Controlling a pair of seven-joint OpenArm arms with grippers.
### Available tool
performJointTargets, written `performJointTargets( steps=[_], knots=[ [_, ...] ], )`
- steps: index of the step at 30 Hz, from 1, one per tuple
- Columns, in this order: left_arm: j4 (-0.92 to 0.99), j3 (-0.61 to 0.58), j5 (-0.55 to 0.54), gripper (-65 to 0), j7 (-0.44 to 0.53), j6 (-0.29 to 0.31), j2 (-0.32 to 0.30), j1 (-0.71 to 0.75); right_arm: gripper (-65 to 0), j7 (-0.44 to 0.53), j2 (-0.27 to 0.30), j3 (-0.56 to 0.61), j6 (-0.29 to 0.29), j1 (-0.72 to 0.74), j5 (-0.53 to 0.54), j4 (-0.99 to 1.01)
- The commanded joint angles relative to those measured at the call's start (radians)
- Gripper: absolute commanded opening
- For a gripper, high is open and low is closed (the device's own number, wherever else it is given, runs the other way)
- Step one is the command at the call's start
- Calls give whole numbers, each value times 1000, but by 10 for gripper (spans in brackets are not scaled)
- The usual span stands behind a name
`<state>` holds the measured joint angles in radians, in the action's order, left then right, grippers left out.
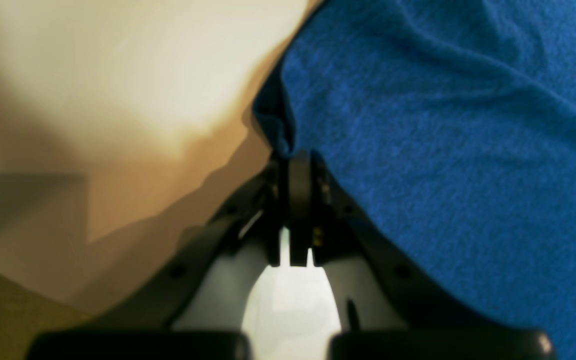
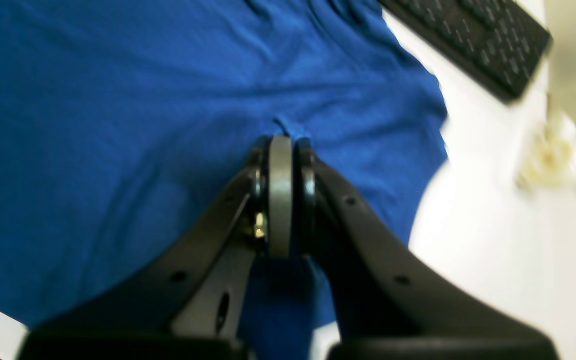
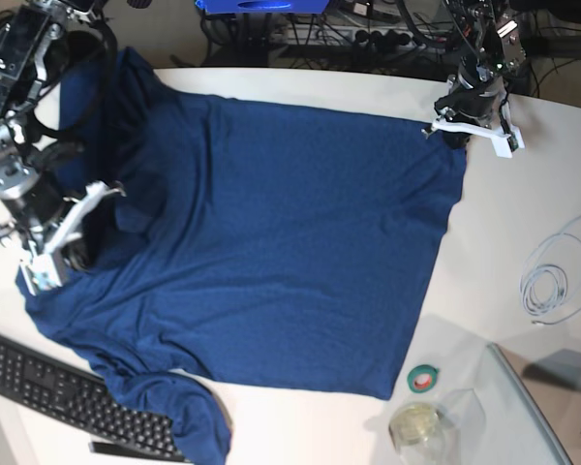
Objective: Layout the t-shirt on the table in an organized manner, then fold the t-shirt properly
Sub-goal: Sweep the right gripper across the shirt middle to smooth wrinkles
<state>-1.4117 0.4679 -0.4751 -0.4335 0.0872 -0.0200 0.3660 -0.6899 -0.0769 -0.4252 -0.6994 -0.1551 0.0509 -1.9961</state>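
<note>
Shirt (image 3: pixel 271 242) only partly flat on table (image 3: pixel 523 203), long axis running between the 2 grippers. Left gripper (image 3: pixel 462 124) clamped on the hem corner, right gripper (image 3: pixel 58 242) pinching cloth at the collar end.

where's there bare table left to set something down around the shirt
Bare table lies right of the t-shirt, between its side hem and the white cable coil. A narrow strip runs along the near edge between the keyboard and the green tape roll. The left side is crowded.
</note>
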Motion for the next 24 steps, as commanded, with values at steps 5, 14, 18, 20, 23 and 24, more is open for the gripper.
performJointTargets(
  steps=[5, 14, 18, 20, 23, 24],
  knots=[
    [-11, -2, 2, -650, 2, 1, -7, 9, -650, 16, 1, 148, 1, 130, 17, -16],
    [-11, -4, 2, -650, 0, 1, -8, 9, -650, -57, 1, 388, 59, 308, 19, 174],
    [-11, 4, 2, -650, 0, 1, -8, 9, -650, -57, -1, 432, 63, 354, 20, 289],
    [-11, 5, 2, -650, 0, 1, -8, 11, -650, -57, -5, 461, 60, 355, 20, 314],
    [-11, 5, 2, -650, 2, 1, -8, 11, -650, -57, -28, 507, 57, 340, 20, 314],
    [-11, 5, 2, -650, 2, 1, -8, 11, -650, -57, -28, 530, 57, 332, 20, 314]
  ],
)
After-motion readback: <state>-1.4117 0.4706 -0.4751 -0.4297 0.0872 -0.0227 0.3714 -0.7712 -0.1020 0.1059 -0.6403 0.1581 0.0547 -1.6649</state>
